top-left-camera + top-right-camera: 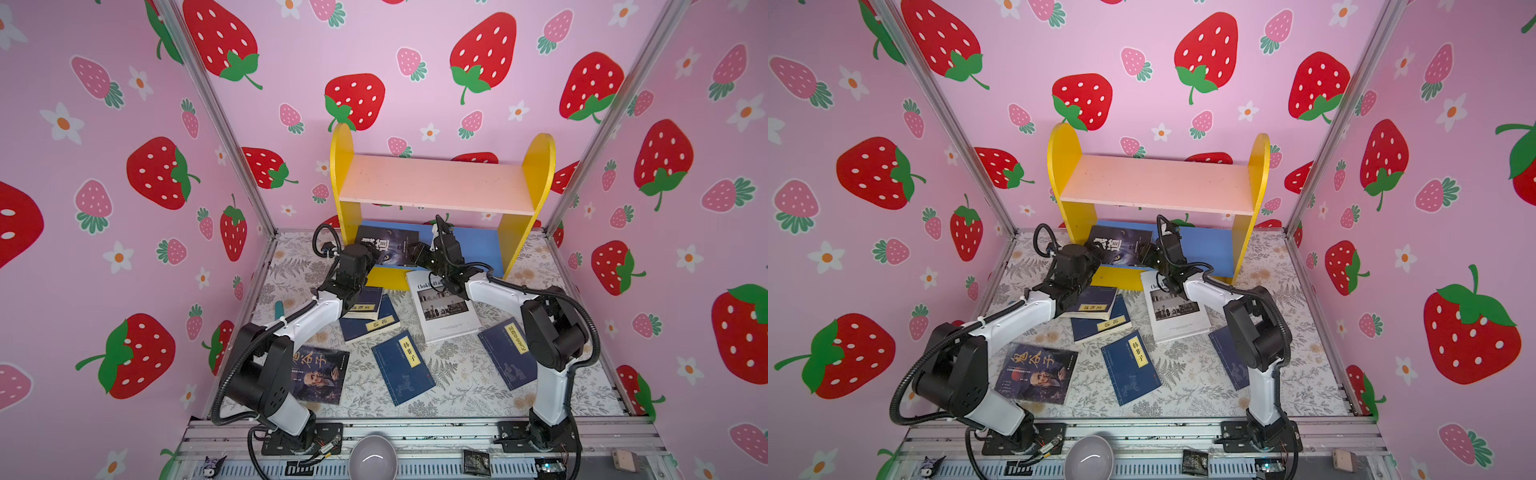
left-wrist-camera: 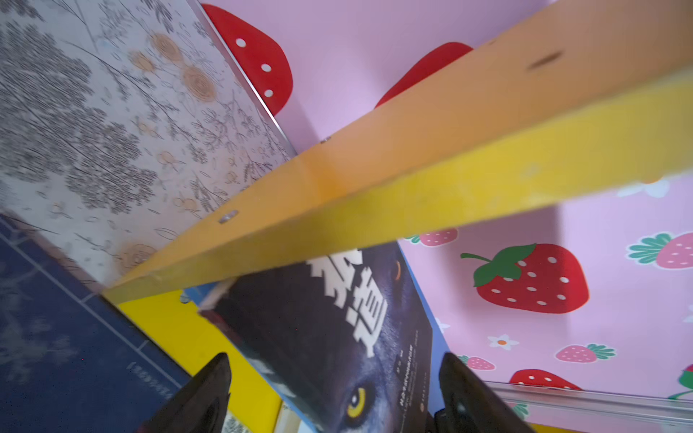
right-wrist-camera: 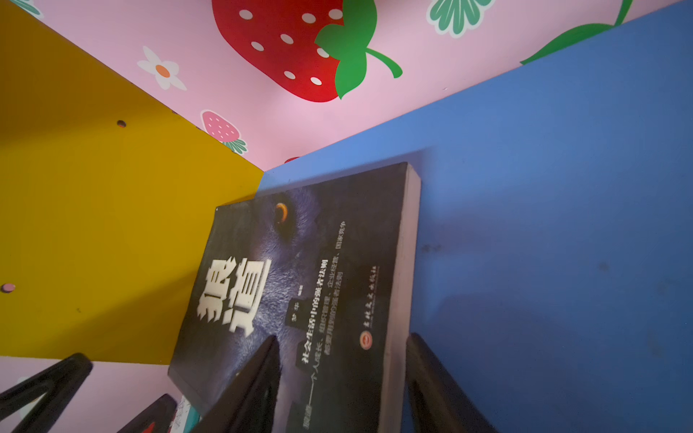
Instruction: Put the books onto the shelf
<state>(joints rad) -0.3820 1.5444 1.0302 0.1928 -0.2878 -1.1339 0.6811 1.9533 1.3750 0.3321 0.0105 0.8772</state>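
The shelf [image 1: 436, 183] [image 1: 1158, 183] stands at the back wall. A black wolf-eye book [image 1: 388, 243] [image 1: 1121, 245] [image 3: 300, 262] rests tilted on its blue lower board [image 1: 478, 245], against the left yellow panel. My left gripper [image 1: 376, 254] [image 2: 334, 356] is open, its fingers standing wide on either side of that book without touching it. My right gripper [image 1: 415, 249] [image 3: 343, 337] is shut on the book's page-edge side. On the floor lie the white book [image 1: 444, 309], the portrait book [image 1: 318, 374] and several navy books [image 1: 403, 365].
A grey bowl [image 1: 372, 457] and a black packet [image 1: 476, 461] sit on the front rail. A small teal object [image 1: 279, 308] lies left of the left arm. Strawberry walls close in three sides. The pink upper board holds nothing.
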